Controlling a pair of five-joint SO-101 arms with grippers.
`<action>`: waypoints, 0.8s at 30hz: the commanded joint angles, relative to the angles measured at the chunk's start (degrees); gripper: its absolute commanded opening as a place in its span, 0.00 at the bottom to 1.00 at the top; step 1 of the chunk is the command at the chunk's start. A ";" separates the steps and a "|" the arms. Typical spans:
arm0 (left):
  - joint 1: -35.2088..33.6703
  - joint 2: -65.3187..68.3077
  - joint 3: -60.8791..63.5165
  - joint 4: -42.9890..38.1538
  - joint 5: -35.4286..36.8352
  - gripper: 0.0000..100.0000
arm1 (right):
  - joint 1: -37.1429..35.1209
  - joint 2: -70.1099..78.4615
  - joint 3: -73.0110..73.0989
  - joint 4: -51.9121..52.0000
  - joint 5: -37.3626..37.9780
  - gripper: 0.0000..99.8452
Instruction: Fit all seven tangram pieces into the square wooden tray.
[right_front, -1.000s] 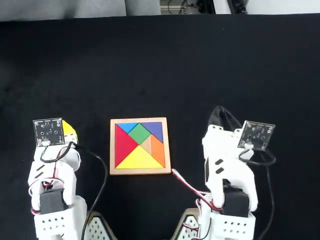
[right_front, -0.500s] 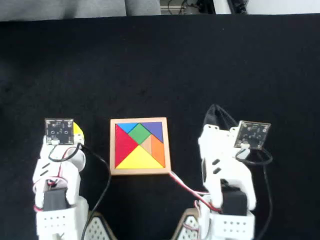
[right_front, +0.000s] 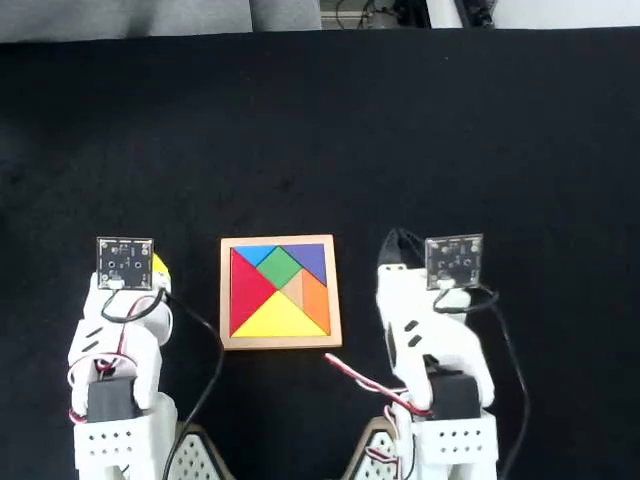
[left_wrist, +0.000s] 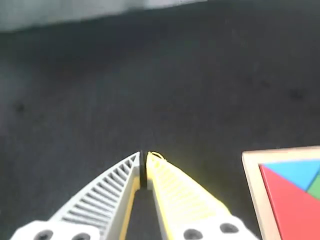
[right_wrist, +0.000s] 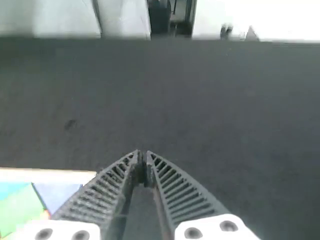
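The square wooden tray (right_front: 280, 343) lies on the black table between the two arms, with coloured tangram pieces packed flat inside it: a red triangle (right_front: 249, 290), a yellow triangle (right_front: 279, 320), a green square (right_front: 281, 266), blue, purple, orange and tan pieces. My left gripper (left_wrist: 144, 156) is shut with nothing in it, just left of the tray, whose corner (left_wrist: 252, 170) shows beside it. My right gripper (right_wrist: 141, 154) is shut and empty, just right of the tray (right_wrist: 45, 174).
Black cloth covers the whole table (right_front: 320, 130), with wide bare room beyond the tray. Both arm bases (right_front: 115, 430) stand at the near edge, and a red and white cable (right_front: 360, 375) trails near the tray's near right corner.
Both arms swung toward the middle: the left wrist shifted slightly right, and the right arm moved left, closer to the tray. The tray and pieces stayed put.
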 joint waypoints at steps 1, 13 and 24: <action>0.22 -0.18 1.10 3.96 -0.62 0.03 | -1.41 -4.88 0.13 0.00 2.73 0.01; 0.66 -0.18 1.10 19.08 -0.62 0.03 | -4.48 -4.79 0.92 17.85 4.04 0.01; 0.57 -0.26 1.10 28.13 -0.18 0.03 | -2.02 -4.88 0.92 33.93 3.60 0.01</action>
